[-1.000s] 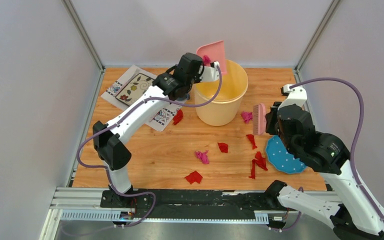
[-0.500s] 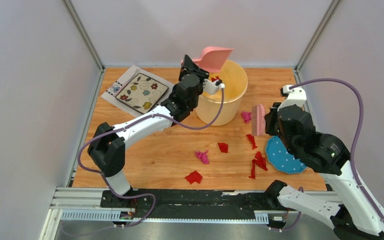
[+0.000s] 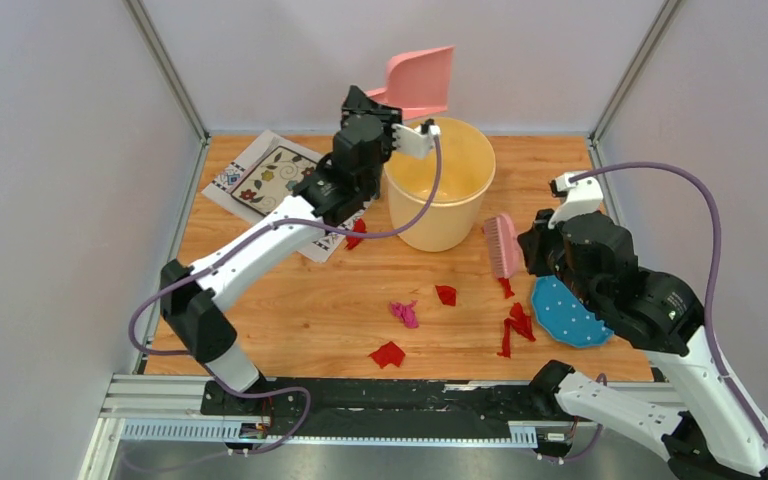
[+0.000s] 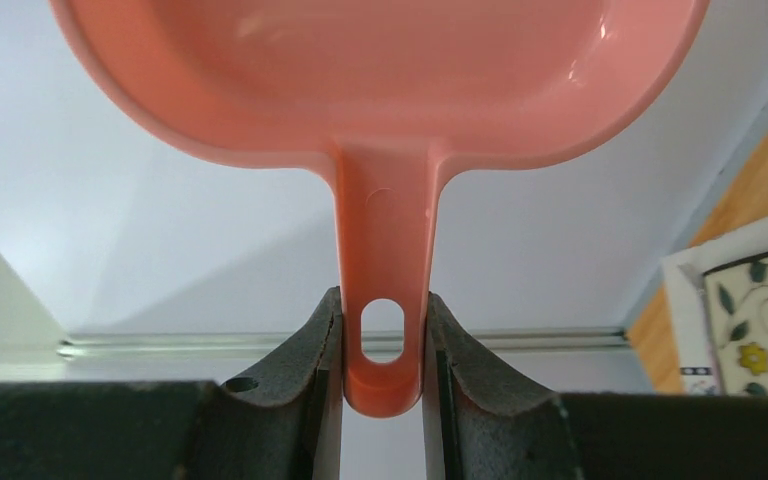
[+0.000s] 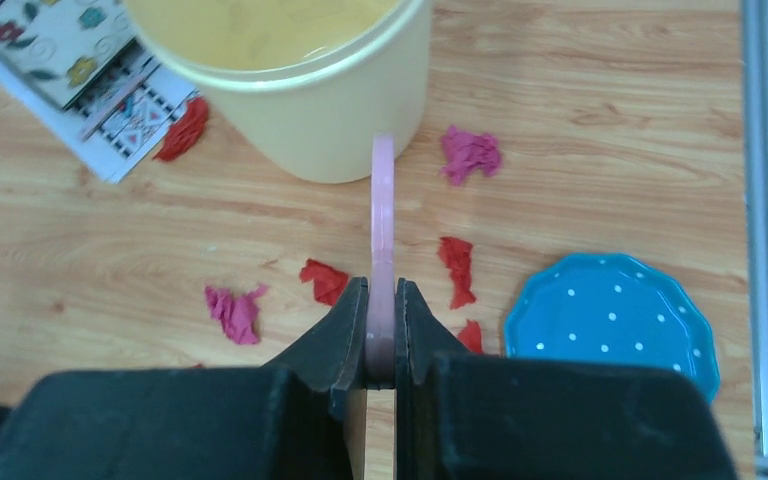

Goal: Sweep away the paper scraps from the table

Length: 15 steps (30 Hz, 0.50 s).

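Red and magenta paper scraps lie on the wood table: a red one near the front, a magenta one, a red one, a red cluster by the blue plate, one at the placemat's edge. In the right wrist view a magenta scrap lies right of the bucket. My left gripper is shut on the handle of the pink dustpan, held high above the bucket's back rim, and it looks empty. My right gripper is shut on the pink brush, held just right of the bucket.
A yellow bucket stands at the back middle of the table. A blue dotted plate lies at the right under my right arm. A white patterned placemat with a flowered square plate lies at the back left.
My left arm has tipped the dustpan up and lifted it above the bucket; the scraps it carried are gone from it. My right gripper has swung the brush left and tilted it toward the bucket.
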Each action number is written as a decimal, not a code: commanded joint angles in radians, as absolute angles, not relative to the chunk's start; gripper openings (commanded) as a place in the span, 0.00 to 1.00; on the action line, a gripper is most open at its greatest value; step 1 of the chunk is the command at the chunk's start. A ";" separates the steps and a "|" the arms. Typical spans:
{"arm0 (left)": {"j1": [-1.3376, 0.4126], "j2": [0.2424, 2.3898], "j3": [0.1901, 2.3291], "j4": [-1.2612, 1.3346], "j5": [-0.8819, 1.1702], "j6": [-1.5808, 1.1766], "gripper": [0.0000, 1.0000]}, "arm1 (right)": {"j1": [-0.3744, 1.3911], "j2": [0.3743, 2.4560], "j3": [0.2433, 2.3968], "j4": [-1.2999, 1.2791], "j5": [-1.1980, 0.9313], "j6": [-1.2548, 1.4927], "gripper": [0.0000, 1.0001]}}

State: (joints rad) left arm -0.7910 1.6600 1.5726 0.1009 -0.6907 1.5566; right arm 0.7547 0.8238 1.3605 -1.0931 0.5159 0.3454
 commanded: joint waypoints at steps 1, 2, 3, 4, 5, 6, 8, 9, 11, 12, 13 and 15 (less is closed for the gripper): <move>-0.717 1.499 1.657 -0.317 -0.643 1.115 0.00 | 0.753 0.837 1.393 -0.945 0.208 0.197 0.00; -0.704 1.474 1.602 -0.348 -0.635 1.070 0.00 | 0.756 0.859 1.399 -0.927 0.169 0.180 0.00; -0.690 1.427 1.579 -0.365 -0.617 1.043 0.00 | 0.762 0.873 1.405 -0.884 0.135 0.161 0.00; -0.654 1.407 1.560 -0.389 -0.603 1.011 0.00 | 0.782 0.888 1.416 -0.862 0.083 0.119 0.00; -0.629 1.385 1.539 -0.453 -0.585 0.933 0.00 | 0.798 0.922 1.420 -0.835 0.066 0.100 0.00; -0.600 1.355 1.534 -0.494 -0.530 0.890 0.00 | 0.819 0.940 1.425 -0.787 0.057 0.072 0.00; -0.473 1.329 1.522 -0.610 -0.458 0.756 0.00 | 0.900 1.006 1.433 -0.738 0.060 -0.039 0.00; -0.422 1.300 1.510 -0.639 -0.358 0.715 0.00 | 0.931 1.031 1.434 -0.682 0.075 -0.081 0.00; -0.278 1.261 1.426 -0.689 -0.270 0.640 0.00 | 1.003 1.109 1.425 -0.609 0.100 -0.234 0.00; -0.238 1.221 1.389 -0.692 -0.212 0.628 0.00 | 1.017 1.136 1.416 -0.536 0.092 -0.295 0.00; -0.171 1.201 1.347 -0.687 -0.192 0.618 0.00 | 1.046 1.194 1.407 -0.490 0.115 -0.364 0.00; -0.106 1.152 1.235 -0.680 -0.143 0.595 0.00 | 1.063 1.258 1.371 -0.351 0.141 -0.555 0.00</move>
